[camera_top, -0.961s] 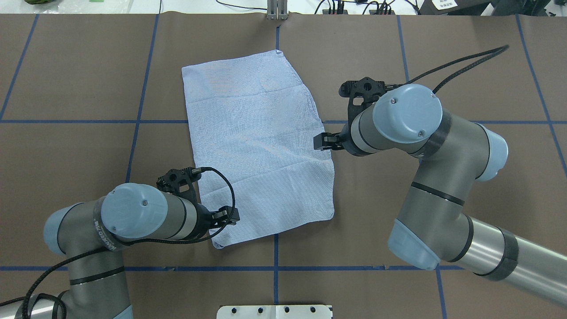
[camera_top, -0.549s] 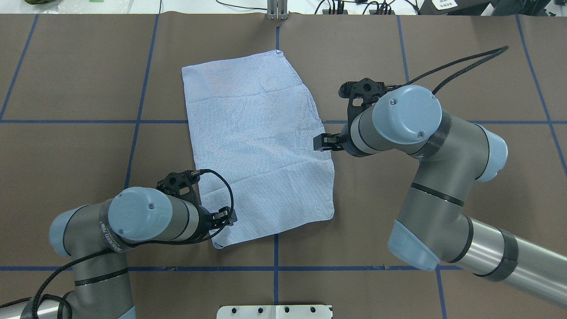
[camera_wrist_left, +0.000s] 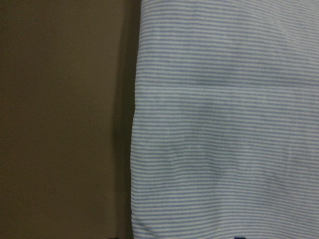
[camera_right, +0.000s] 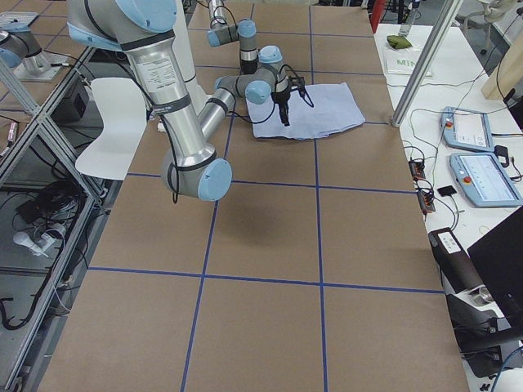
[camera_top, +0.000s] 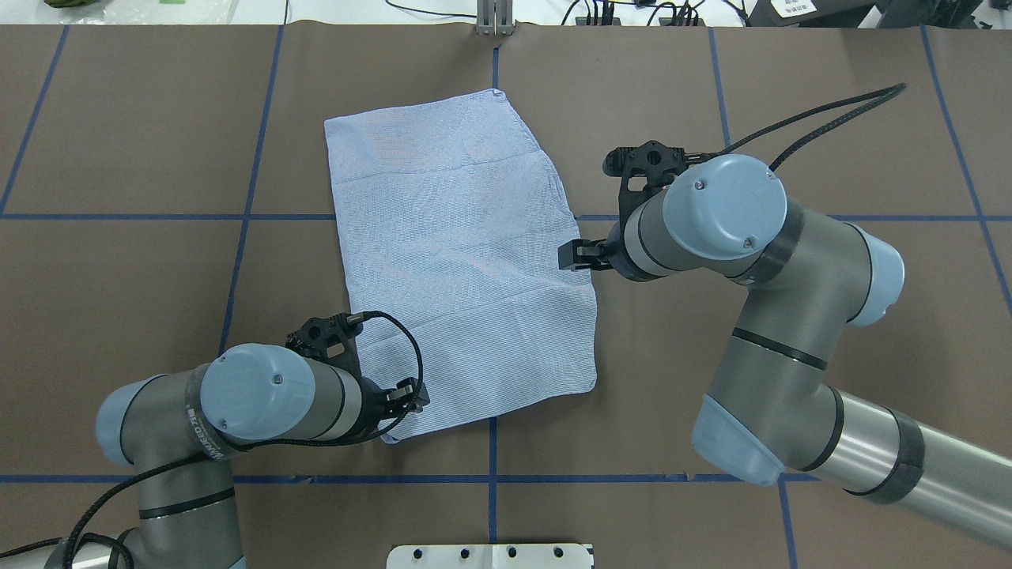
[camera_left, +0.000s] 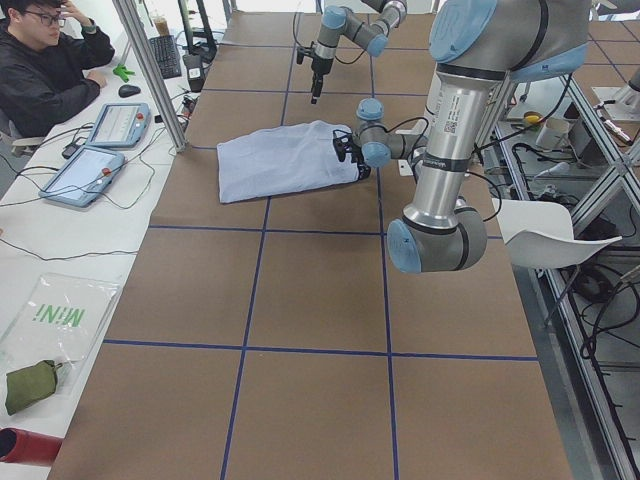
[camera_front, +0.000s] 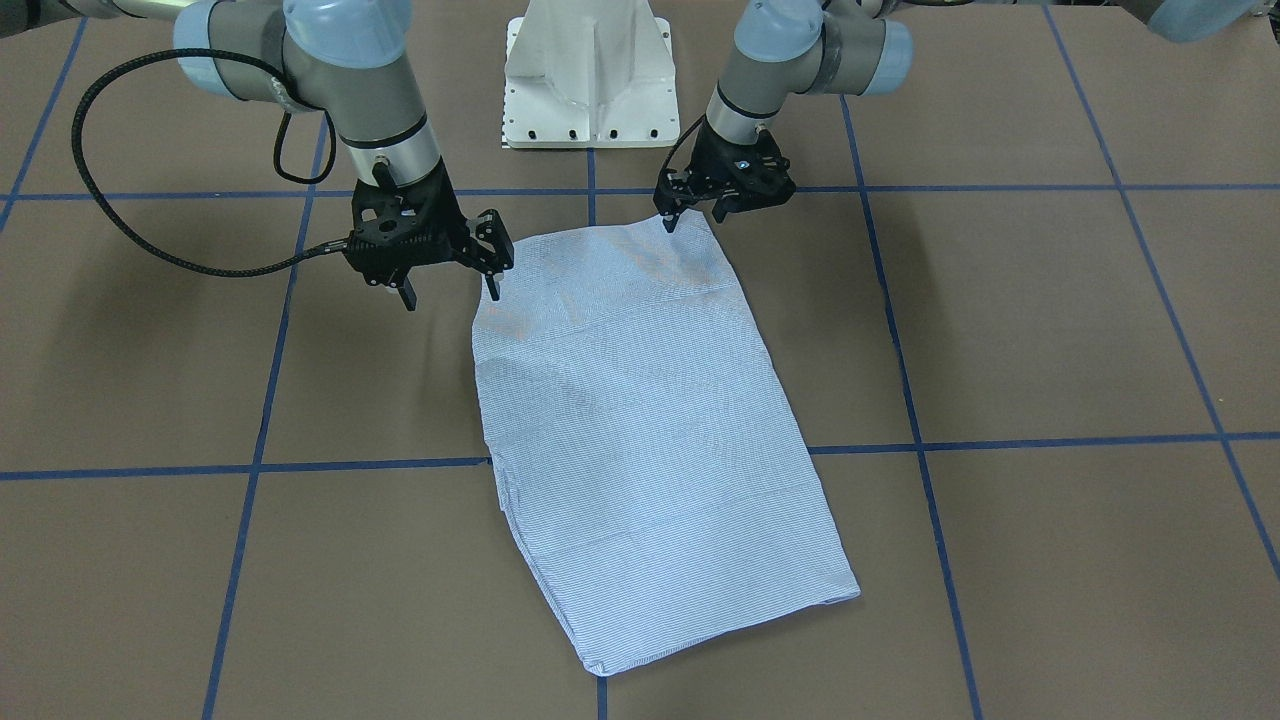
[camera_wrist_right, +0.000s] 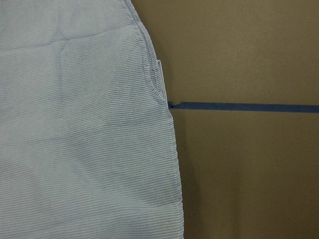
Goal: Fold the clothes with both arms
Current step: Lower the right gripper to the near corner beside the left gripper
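Note:
The striped light-blue shirt point(camera_top: 458, 261) lies flat on the brown table, folded into a long rectangle; it also shows in the front view point(camera_front: 650, 430). Collar, pocket and buttons are hidden. My left gripper point(camera_front: 695, 215) hangs low over the shirt's near left corner, jaws apart and empty; the left wrist view shows only the shirt's edge point(camera_wrist_left: 224, 124). My right gripper point(camera_front: 450, 290) is open and empty at the shirt's right edge, with one fingertip point(camera_front: 492, 288) well above the cloth and the other over bare table. The right wrist view shows that edge point(camera_wrist_right: 84, 139).
Blue tape lines point(camera_top: 237, 237) grid the brown table point(camera_top: 118, 118). The white pedestal base point(camera_front: 590, 70) stands at the robot's side. An operator point(camera_left: 50, 60) sits beyond the far edge beside tablets point(camera_left: 95, 170). A black cable point(camera_front: 120, 240) loops off the right arm.
My left arm has swung slightly toward the robot, bringing its gripper closer to the shirt's near left corner. The right arm and the shirt have barely moved.

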### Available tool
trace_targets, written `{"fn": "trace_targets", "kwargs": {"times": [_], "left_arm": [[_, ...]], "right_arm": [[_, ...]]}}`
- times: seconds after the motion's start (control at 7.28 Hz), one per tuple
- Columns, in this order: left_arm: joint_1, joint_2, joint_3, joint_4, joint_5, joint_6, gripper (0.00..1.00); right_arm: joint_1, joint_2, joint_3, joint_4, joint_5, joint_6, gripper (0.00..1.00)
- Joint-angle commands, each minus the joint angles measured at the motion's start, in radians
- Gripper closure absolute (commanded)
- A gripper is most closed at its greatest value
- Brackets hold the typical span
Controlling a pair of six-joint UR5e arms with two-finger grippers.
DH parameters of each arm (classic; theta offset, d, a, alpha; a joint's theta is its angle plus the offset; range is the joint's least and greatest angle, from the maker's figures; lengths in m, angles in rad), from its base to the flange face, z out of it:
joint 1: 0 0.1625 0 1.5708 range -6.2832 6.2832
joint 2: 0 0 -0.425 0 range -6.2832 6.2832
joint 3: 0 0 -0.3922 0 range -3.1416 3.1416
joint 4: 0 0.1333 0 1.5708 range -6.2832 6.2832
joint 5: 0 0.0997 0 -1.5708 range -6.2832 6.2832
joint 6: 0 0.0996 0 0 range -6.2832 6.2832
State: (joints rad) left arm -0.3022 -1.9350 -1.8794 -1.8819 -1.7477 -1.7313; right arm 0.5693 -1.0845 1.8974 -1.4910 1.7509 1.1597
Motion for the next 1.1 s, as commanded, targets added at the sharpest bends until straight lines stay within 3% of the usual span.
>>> {"fn": "trace_targets", "kwargs": {"times": [0.0, 0.82, 0.96], "left_arm": [[0.002, -0.002, 0.003, -0.003, 0.017, -0.008, 0.18], [0.014, -0.015, 0.048, -0.04, 0.027, -0.019, 0.23], [0.017, -0.018, 0.048, -0.04, 0.027, -0.02, 0.37]], "right_arm": [[0.0, 0.0, 0.0, 0.0, -0.001, 0.0, 0.0], [-0.005, 0.0, 0.0, 0.0, -0.001, 0.0, 0.0], [-0.005, 0.0, 0.0, 0.0, -0.001, 0.0, 0.0]]}}
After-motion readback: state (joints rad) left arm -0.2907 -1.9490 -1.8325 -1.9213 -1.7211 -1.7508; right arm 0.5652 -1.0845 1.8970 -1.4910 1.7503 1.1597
